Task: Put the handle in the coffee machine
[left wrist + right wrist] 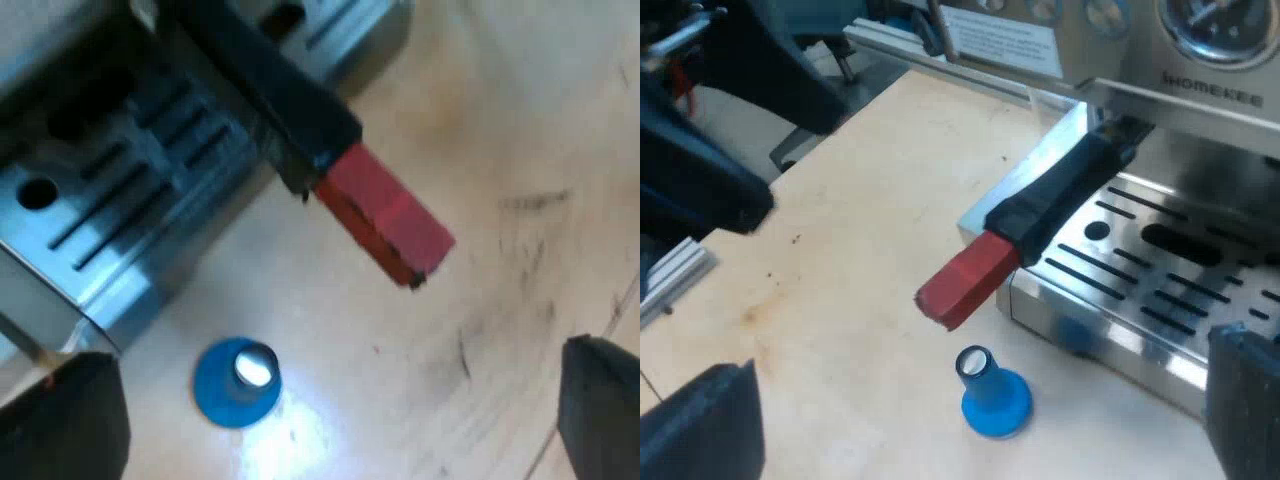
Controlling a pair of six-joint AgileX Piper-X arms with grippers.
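The only tray-like thing here is the coffee machine's [1200,80] drip tray [1160,270], a shiny metal box topped with a slotted grate. The dark part of the handle [1040,205] hangs above one corner of it. The tray's front wall carries a faint blue reflection.

The handle is a long, straight bar, black for most of its length and ending in a blocky red end [965,280]. Its far end goes in under the machine's front, below the gauge [1220,25]. The metal part there is hidden, so I cannot tell whether it is locked.

From the right wrist, its long axis runs from about two o'clock at the machine to about eight o'clock at the red tip. It slopes out past the tray's corner and over the pale wooden table [840,250]. From the left wrist, the same handle [290,95] runs from eleven o'clock to its red end [385,215] at about four o'clock.

A blue tamper [992,395] stands upright on the table just beside the tray. It is at roughly six o'clock from the red tip and apart from it. From the left wrist, looking down on it, it is a blue disc [237,382] with a bright centre.

The left gripper [330,430] hangs over the table with its black fingers spread wide and nothing between them. The right gripper [975,425] is spread just as wide and empty, near the tamper.
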